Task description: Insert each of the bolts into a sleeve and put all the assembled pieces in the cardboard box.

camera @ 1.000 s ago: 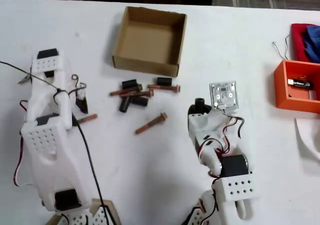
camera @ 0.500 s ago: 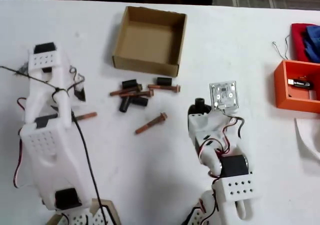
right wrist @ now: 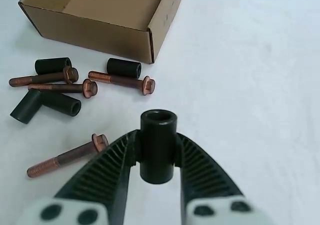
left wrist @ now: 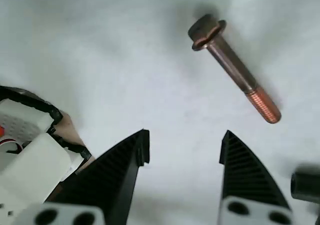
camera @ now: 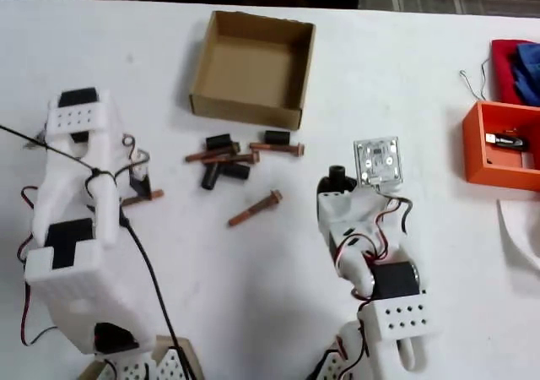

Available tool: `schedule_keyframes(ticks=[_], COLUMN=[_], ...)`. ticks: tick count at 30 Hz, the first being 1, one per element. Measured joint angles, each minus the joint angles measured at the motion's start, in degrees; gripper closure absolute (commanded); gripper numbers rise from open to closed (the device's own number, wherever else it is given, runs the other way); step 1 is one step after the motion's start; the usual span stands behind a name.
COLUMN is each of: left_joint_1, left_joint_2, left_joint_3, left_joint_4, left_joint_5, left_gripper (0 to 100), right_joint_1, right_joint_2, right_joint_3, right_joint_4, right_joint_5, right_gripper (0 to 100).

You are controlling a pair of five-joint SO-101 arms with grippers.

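The first pairing seems in hand: right claw [right wrist: 157, 141] clamps a sleeve [right wrist: 158, 121] upright, left claw [left wrist: 186, 135] gapes empty beside a bolt [left wrist: 232, 67] at 9 o'clock of the pile [camera: 229, 157], which it must grasp next; box [camera: 245, 108] lies at 12.

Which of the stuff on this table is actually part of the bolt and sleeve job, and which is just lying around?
Job: box; loose bolts; loose sleeves; sleeve in the right fingers.
Lying about: orange bin; red cloth; small square board.
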Motion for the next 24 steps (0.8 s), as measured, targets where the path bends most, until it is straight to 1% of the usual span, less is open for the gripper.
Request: schedule_keyframes(ticks=[4,8,12,19,24], left_joint_1=[0.0,0.0,0.0,-0.1,-1.1], left_joint_2=[-0.4,-0.4,0.4,10.7,17.8], left_joint_3=[1.0,1.0,1.0,0.5,-4.2], left_joint_4=[-4.9,-7.7,-8.0,-6.5,-6.9], left_joint_5=[0.0,0.0,2.0,3.7,3.7], left_gripper=[75,75,75,75,75], right_joint_1=[0.0,0.0,0.0,0.0,0.0], right_joint_2=[0.0,0.0,0.0,0.0,0.0], right_joint_3=[0.0,0.0,0.0,0.0,0.0], right_joint_4=[0.0,0.0,0.0,0.0,0.0], right_joint_5=[0.0,0.0,0.0,0.0,0.0], right_gripper=[97.7,97.7,97.7,97.7,97.7])
